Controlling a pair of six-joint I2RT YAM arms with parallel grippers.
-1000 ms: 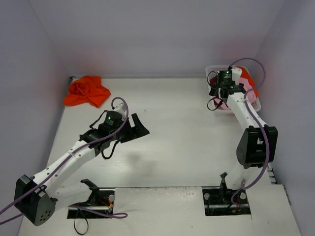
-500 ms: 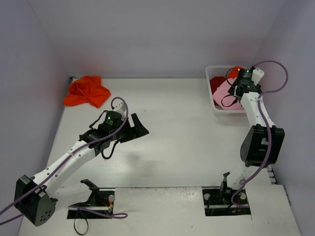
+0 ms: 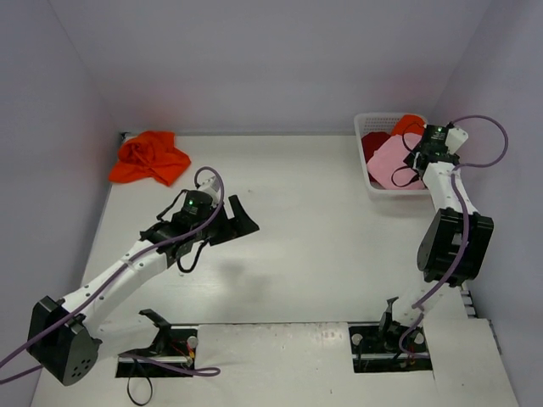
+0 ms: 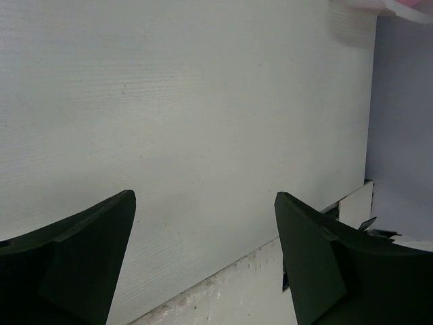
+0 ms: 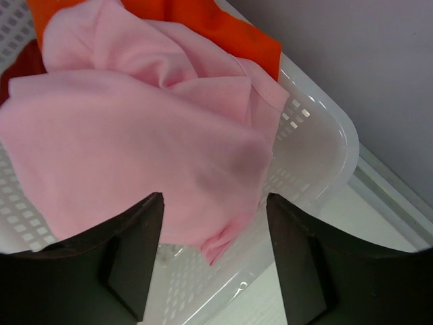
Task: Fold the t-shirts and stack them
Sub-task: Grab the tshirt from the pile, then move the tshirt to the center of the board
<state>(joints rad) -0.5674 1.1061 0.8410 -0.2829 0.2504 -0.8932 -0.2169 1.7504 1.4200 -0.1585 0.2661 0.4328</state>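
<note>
My right fingers (image 5: 132, 257) hang half open, empty, over the pink shirt (image 5: 135, 135) in the far-right basket (image 5: 318, 156). Soft, light, floppy: I'd pinch its near fold. My left fingers (image 4: 81, 257) gape empty above the counter (image 4: 203, 101).

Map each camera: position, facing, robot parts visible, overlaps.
Top external: above and behind the bases, looking down on the white table; left arm and right arm whole.
Left wrist: faces across the table toward the white latticed plastic basket; left claw open at bottom.
Right wrist: looks down into the basket at the light pink cloth t-shirt; right claw open.
Shared: all three catch the basket; top and right wrist, the pink t-shirt.
</note>
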